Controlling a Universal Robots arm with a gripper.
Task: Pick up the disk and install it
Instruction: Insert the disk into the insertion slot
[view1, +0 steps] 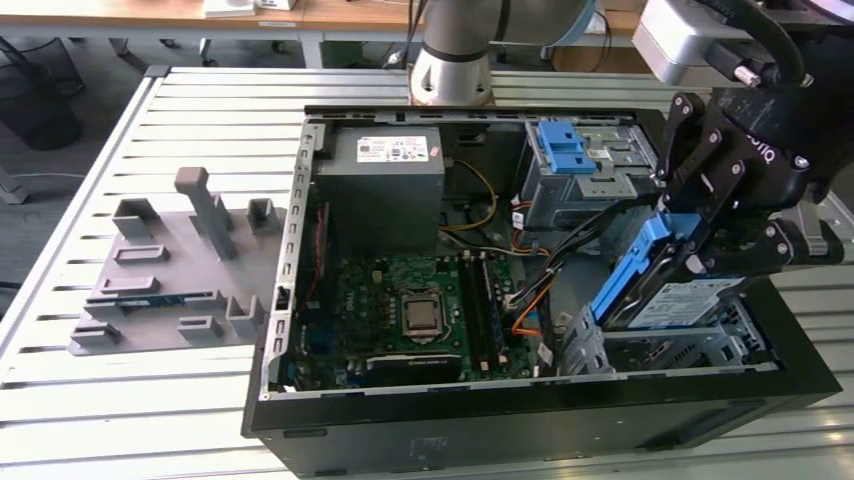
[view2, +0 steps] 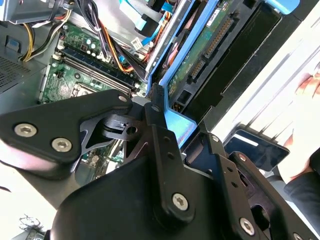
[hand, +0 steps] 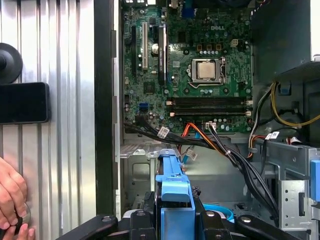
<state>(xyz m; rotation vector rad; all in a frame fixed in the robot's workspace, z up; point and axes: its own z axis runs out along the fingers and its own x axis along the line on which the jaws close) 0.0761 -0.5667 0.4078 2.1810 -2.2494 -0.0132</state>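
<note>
Clamping the disk (view1: 681, 303) in the pincer (view1: 683, 262) over an open case (view1: 467, 430) on a slatted desk (view1: 134, 400).

From the exterior view's left: past a grey fixture (view1: 167, 270) lying on the desk, well apart from the pincer; across the motherboard (view1: 407, 300) mid-case, with the power supply (view1: 387, 175) beside it; to the case's right end, holding the disk tilted just above a metal cage (view1: 694, 350). In the first wrist view, pinching the blue bracket (hand: 174, 200) between black fingers (hand: 207, 222), near orange and black cables (hand: 225, 150), with a hand (hand: 11, 197) resting on the desk outside the case.
</note>
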